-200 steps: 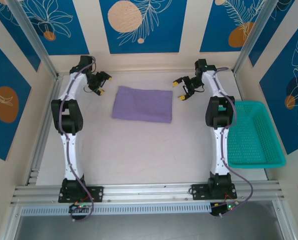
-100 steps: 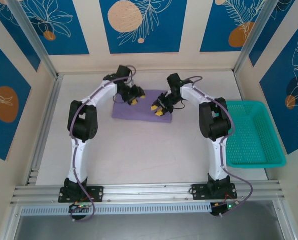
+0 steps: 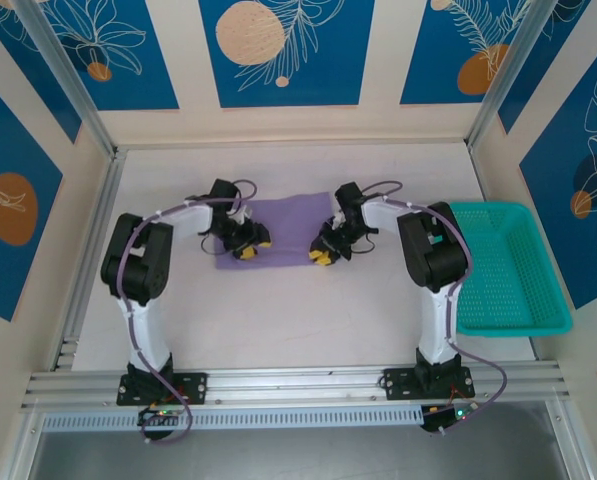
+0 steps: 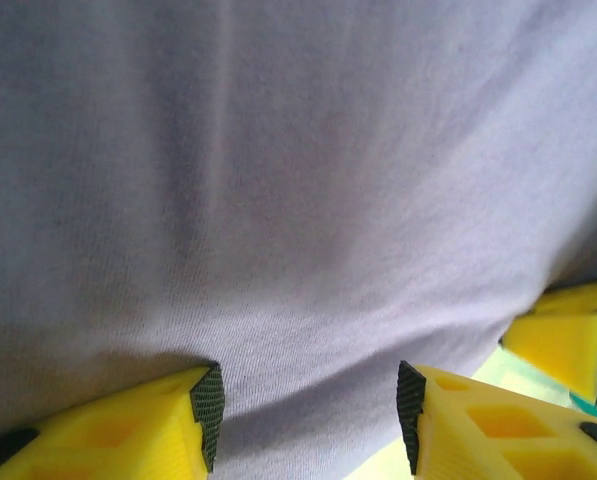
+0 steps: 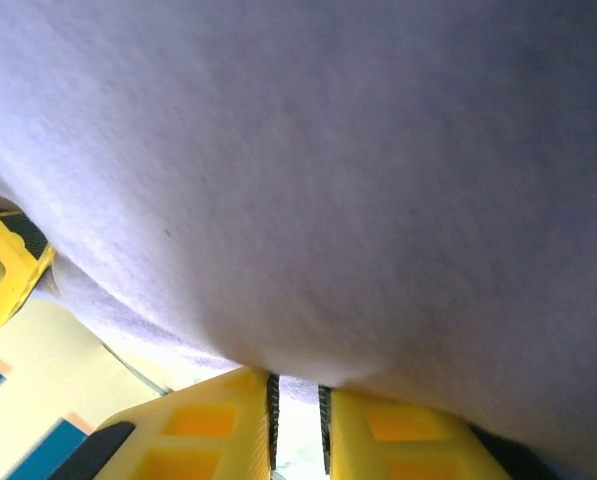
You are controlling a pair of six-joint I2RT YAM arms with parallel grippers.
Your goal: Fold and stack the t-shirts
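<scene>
The lavender t-shirt is lying folded into a rectangle toward the back middle of the table. Both arms are bending in over its near edge, the left jaws at its near left corner and the right jaws at its near right corner.

Seen from the left wrist, the t-shirt is spreading across the whole view and running down between the yellow fingers. The left jaws are standing about half apart around it, and I cannot tell whether they are squeezing it.

From the right wrist, the right jaws are sitting nearly closed, with just a thin slit between the yellow fingers. They are at the edge of the t-shirt, which is bulging above them.

The teal basket is sitting well apart from the t-shirt, at the table's right edge.
</scene>
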